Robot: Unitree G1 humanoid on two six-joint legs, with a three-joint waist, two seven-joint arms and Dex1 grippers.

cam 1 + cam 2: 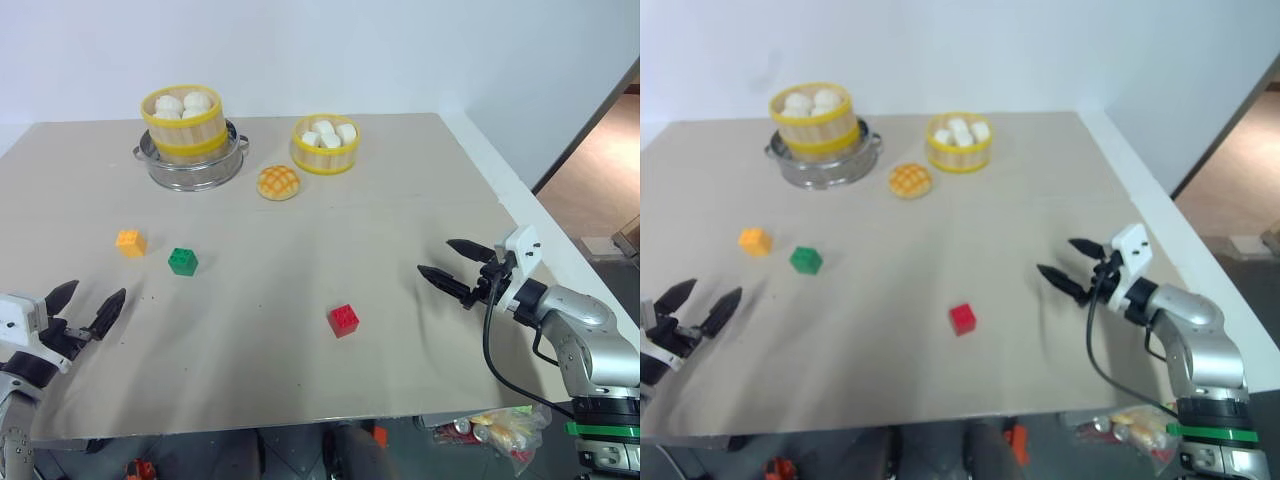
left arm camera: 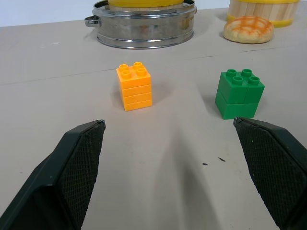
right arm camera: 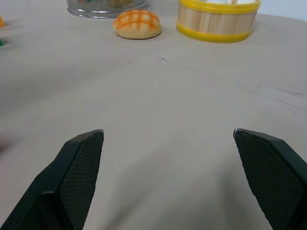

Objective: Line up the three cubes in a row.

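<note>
Cubes scattered, no row yet. Orange-yellow cube (image 1: 130, 242) and green cube (image 1: 183, 261) sit near each other on the robot's left half of the table (image 1: 400, 180); red cube (image 1: 343, 320) lies well apart, nearer the front edge and toward the middle.

Left gripper (image 1: 84, 309) hovers low at the near-left, fingers spread wide, empty, facing the orange-yellow and green pair. Right gripper (image 1: 456, 268) at the right, fingers likewise spread, holding nothing, pointing toward the table's middle.

Risks, as judged: red cube is nearest the front edge, so a clumsy nudge could send it off. Studded plastic is slick; an off-centre pinch may twist or flick a cube. Green and orange-yellow sit close, so wide fingers reaching for one could knock the other.

Room: broad bare stretch mid-table, between the cubes and the golden bun (image 1: 278, 182), steel steamer pot (image 1: 192, 165) and bamboo steamer (image 1: 325, 145) at the back. Good space for a row.
</note>
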